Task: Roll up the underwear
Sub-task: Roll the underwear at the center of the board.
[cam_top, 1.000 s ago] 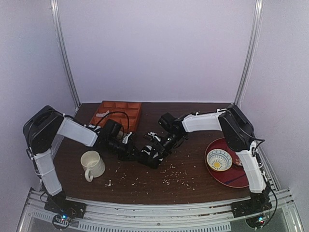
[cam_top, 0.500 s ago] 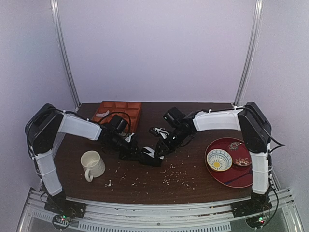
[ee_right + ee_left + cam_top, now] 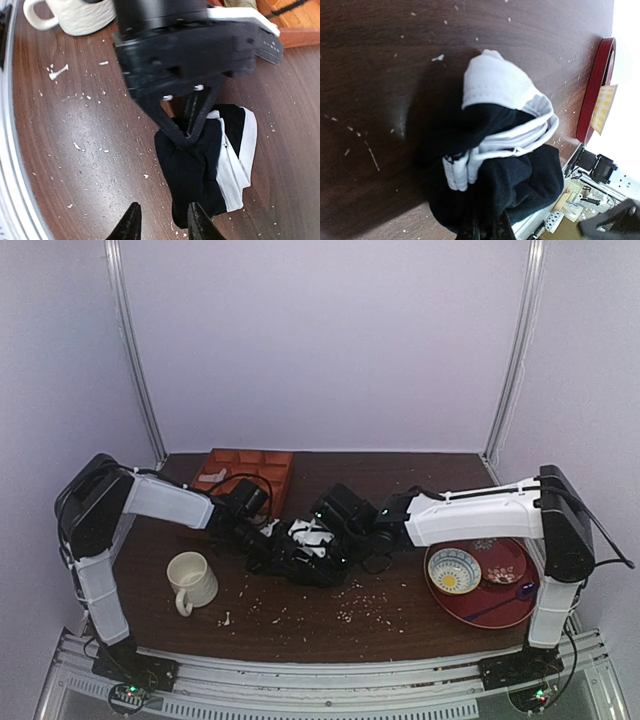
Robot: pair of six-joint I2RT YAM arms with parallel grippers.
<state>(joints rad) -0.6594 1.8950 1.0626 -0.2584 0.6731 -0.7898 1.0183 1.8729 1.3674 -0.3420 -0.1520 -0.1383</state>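
Observation:
The underwear is a bunched bundle of black fabric with white edging on the brown table; I cannot tell if it is one piece or two. My left gripper is shut on the bundle's black fabric, seen in the left wrist view and in the right wrist view. The underwear fills the lower middle of the left wrist view. My right gripper is open and empty just beside the underwear. One fingertip is at the fabric's edge, and the other is over bare table.
A white mug stands left of the bundle, also in the right wrist view. An orange-brown compartment tray sits at the back left. A red plate with a patterned bowl is at the right. Crumbs litter the table.
My right arm has stretched left and its wrist now sits over the bundle. My left gripper has kept its hold and shifted a little right. More white edging shows now.

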